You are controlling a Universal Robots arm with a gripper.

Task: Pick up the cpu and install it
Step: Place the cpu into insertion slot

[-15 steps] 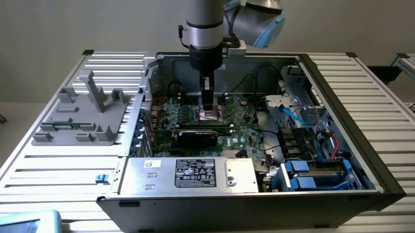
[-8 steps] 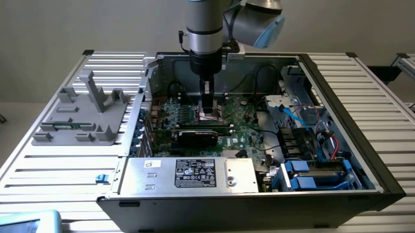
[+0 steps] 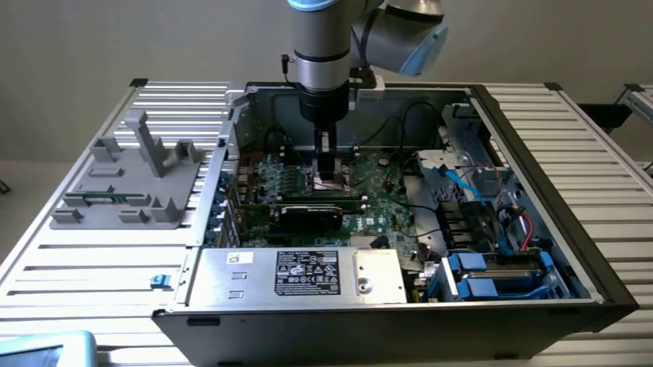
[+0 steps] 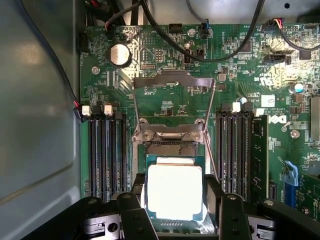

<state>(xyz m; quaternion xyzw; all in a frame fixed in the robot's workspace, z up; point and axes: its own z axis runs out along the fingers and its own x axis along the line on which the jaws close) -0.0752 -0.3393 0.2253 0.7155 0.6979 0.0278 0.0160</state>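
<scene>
The cpu, a square chip with a bright silver top on a green edge, sits between my gripper's two black fingers, which press its opposite sides. It hangs directly over the dark socket, whose metal frame is swung open. I cannot tell whether the chip rests in the socket. In the exterior view my gripper reaches straight down into the open computer case onto the motherboard.
Memory slots flank the socket on both sides, and black cables loop over the board. A black card and a silver power supply lie near the socket. A grey fixture stands on the table at the exterior view's left.
</scene>
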